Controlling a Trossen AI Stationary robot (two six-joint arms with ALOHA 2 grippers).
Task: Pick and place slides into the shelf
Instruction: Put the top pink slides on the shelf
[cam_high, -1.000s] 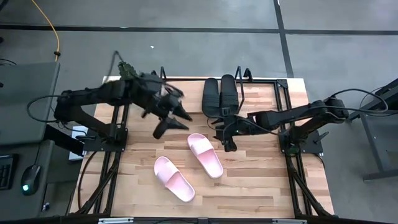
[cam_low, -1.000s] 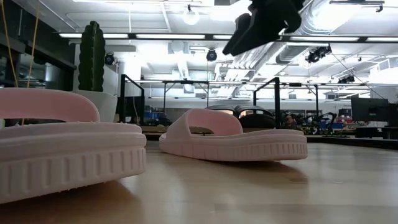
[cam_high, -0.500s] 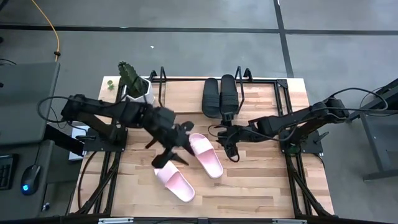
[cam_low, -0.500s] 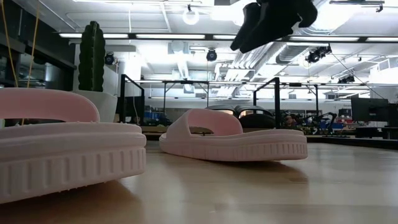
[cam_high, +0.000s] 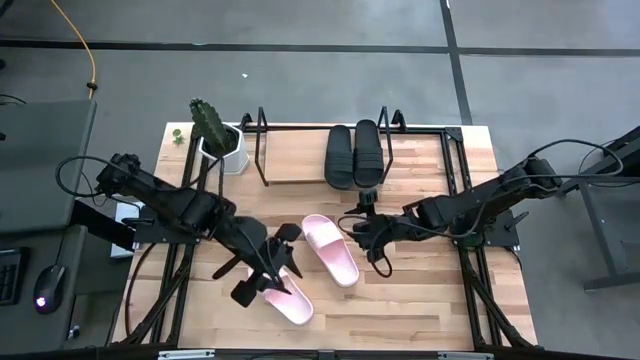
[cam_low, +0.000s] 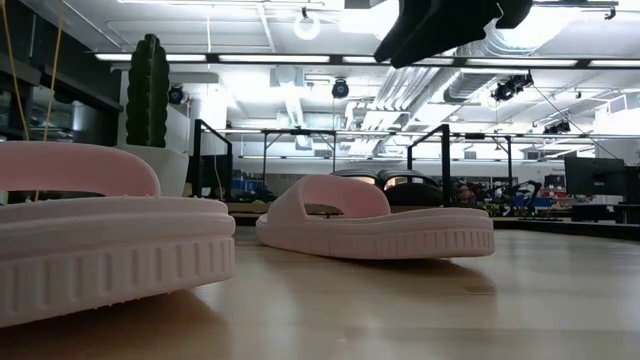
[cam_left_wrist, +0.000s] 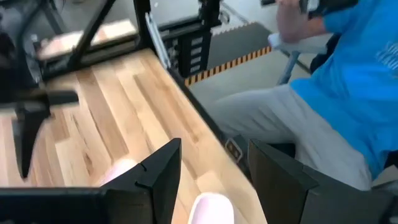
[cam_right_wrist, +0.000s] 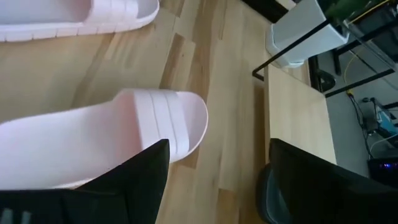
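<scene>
My left gripper (cam_high: 268, 275) part open, empty, over pink slide (cam_high: 282, 289) near table's front edge (cam_high: 330, 347). My right gripper (cam_high: 367, 238) also part open, empty, just beside second pink slide (cam_high: 330, 248) at mid-table. Two black slides (cam_high: 353, 154) sit in shelf (cam_high: 262, 150) at back edge. Bare wood between pink pair and shelf.
</scene>
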